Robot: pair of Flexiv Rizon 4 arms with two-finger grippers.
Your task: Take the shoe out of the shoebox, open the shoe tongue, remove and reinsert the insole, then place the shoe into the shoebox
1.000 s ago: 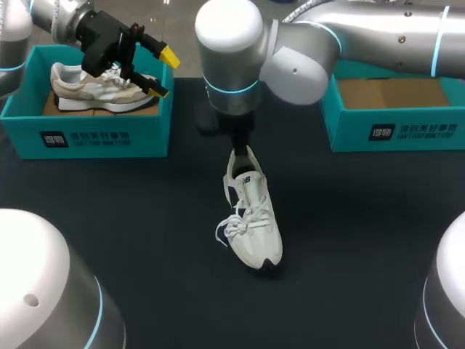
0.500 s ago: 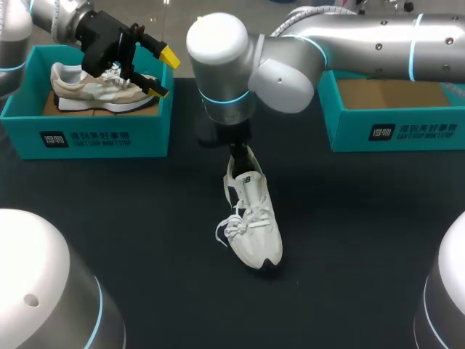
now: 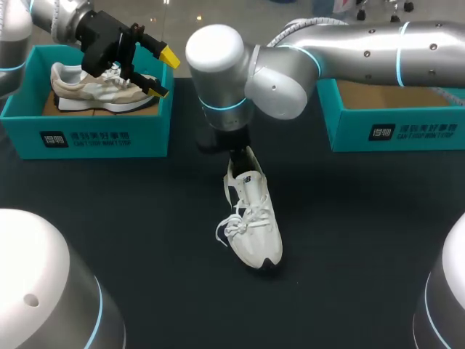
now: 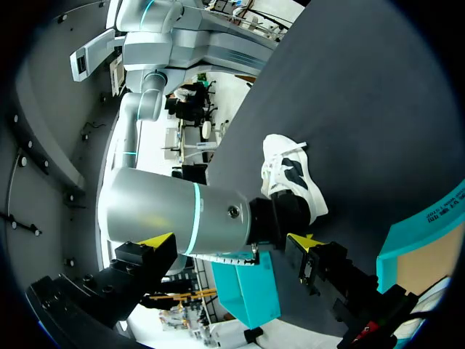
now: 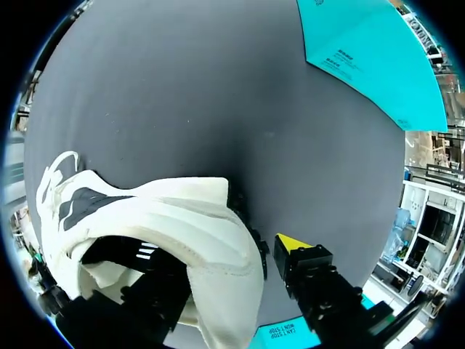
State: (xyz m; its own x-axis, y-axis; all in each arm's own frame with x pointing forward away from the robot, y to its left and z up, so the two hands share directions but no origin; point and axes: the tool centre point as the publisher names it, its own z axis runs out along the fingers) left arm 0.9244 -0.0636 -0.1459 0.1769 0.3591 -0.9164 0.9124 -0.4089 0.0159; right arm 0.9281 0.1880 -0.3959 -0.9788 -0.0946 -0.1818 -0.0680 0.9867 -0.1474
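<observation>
Shoe (image 3: 251, 218) mid-frame stays put; right arm (image 3: 349, 51) lowered, its end effector (image 3: 235, 150) at the heel, grip unclear; insole step likely ahead.

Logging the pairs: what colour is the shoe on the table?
White shoe, dark markings; head view.

A dark table (image 3: 145, 218) carries three things. A white shoe (image 3: 252, 218) stands on its sole near the middle, toe toward the near edge. A left shoebox (image 3: 87, 137) and a right shoebox (image 3: 392, 132), both teal, sit well apart at the far side.
</observation>
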